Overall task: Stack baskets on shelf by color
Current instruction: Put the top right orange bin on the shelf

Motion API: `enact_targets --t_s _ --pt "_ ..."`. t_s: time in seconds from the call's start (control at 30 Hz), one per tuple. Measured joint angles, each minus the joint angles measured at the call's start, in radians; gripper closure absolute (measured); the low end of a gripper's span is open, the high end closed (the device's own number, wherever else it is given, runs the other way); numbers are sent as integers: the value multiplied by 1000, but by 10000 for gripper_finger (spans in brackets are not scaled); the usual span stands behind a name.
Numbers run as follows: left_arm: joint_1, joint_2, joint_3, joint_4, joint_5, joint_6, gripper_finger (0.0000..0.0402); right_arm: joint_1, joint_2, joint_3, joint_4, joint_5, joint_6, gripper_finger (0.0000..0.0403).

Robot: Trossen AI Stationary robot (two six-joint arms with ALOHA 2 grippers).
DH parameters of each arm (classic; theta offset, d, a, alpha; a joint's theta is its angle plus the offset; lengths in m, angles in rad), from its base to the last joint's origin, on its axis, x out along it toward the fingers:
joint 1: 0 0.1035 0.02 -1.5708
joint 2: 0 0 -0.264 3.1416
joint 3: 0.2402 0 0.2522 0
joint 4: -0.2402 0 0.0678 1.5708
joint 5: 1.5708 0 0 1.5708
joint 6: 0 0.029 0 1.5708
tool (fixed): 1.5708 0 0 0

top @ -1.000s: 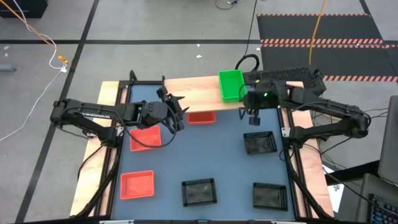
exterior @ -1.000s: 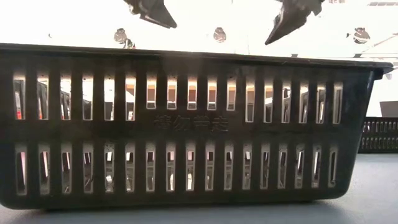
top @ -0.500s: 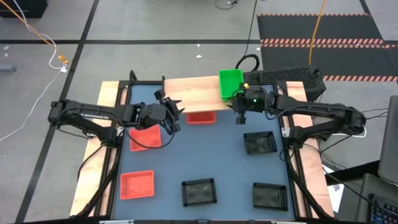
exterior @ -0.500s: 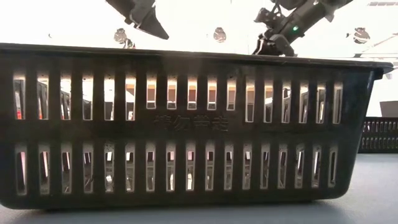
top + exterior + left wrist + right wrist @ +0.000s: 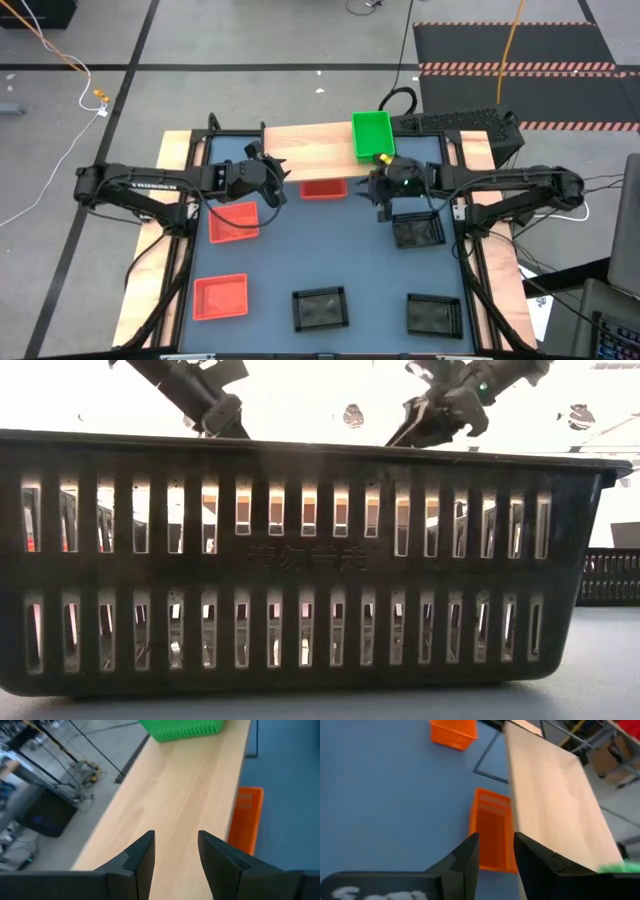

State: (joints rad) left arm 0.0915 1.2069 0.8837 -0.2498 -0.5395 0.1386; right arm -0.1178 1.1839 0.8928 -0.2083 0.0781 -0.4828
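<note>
Since a second ago the right tool (image 5: pixel 384 192) has swung from the green plastic basket (image 5: pixel 371 135) on the far light wooden shelf (image 5: pixel 305 141) down left over the blue-grey bench (image 5: pixel 340 250); the left tool (image 5: pixel 266 180) drew back. Both are part open, holding nothing. A red plastic basket (image 5: pixel 323 188), long axis left-right, lies between them just near of the shelf, slightly nearer the right tool.

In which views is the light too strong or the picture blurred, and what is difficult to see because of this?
Low view: a black basket fills the frame, dark against a washed-out white background; both arms are near silhouettes. Left wrist view: the floor beyond the shelf is blurred. Right wrist view: the red baskets are soft-edged. High view: evenly lit.
</note>
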Motion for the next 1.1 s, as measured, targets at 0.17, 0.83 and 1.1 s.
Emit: enact_targets --t_s 0.17,0.83,1.1 --pt "-7 -23 -18 8 11 -27 250 95 146 -1 14 98 -146 289" --pt "140 -16 -17 -2 144 106 250 112 597 94 92 551 -646 288" --pt "143 -16 -17 46 146 113 250 116 622 93 129 545 -576 304"
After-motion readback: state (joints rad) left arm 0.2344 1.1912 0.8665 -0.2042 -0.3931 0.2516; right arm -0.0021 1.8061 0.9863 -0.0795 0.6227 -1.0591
